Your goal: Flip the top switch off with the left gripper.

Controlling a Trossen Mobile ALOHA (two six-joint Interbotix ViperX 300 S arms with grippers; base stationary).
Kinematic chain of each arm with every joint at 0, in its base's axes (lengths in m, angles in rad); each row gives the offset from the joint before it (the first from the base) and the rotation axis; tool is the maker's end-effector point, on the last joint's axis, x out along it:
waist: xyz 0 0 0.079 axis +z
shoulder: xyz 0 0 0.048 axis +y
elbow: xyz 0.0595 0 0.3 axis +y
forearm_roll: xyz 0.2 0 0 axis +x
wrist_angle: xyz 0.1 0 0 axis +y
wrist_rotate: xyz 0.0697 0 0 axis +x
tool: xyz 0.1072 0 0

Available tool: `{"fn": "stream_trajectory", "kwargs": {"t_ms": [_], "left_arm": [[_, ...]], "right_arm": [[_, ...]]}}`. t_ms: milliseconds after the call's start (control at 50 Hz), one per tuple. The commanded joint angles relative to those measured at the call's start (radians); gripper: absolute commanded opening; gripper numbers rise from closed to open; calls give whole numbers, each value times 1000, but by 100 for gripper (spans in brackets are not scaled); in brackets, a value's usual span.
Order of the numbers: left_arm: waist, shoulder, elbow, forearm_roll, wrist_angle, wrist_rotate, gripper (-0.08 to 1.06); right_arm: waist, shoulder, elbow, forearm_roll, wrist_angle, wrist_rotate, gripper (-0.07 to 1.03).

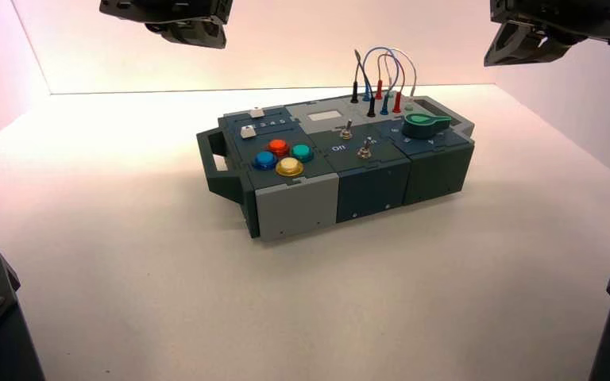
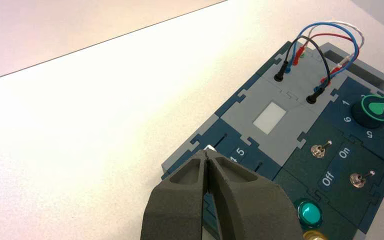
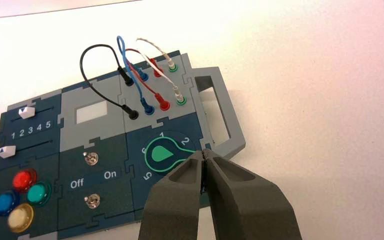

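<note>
Pale, smooth tabletop (image 1: 167, 294); on it, a blocky matte box (image 1: 298, 208) of grey, navy and dark-green jigsaw-edged panels. Above the box's slider end, left gripper (image 2: 206, 154), 2 tapering black fingers together. Above the knob end, right gripper (image 3: 203, 154), idle, fingers also together. On the dark-green middle panel, top switch (image 2: 318, 150): thin silvery lever on a round metal nut, the 1 of 2 beside the grey panel. Best to travel across to it, fingers kept together, go low on the "On" side, then nudge the tip gently towards "Off" (image 2: 327, 178), clear of the lower switch (image 2: 358, 180).
</note>
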Motion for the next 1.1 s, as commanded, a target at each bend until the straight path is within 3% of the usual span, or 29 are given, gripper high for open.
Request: {"fn": "stream_trajectory", "kwargs": {"t_ms": [20,580,900,1100], "left_arm": [[2,-9,-29,-2,-8,-3,-3],[0,6,-37,-2,-2,-14,-3],[-35,5,-57,-2,31,-14,-3],[-98,-15,-72,0,61,-8,-3]], "right_arm": [[3,-9,-12,0,-6,-5,-2],[3,15,-21,-2,-9,-5,-2],[3,172,-109,-26,-14,-5,-2],[3,252,-153,-31,-49,-5,-2]]}}
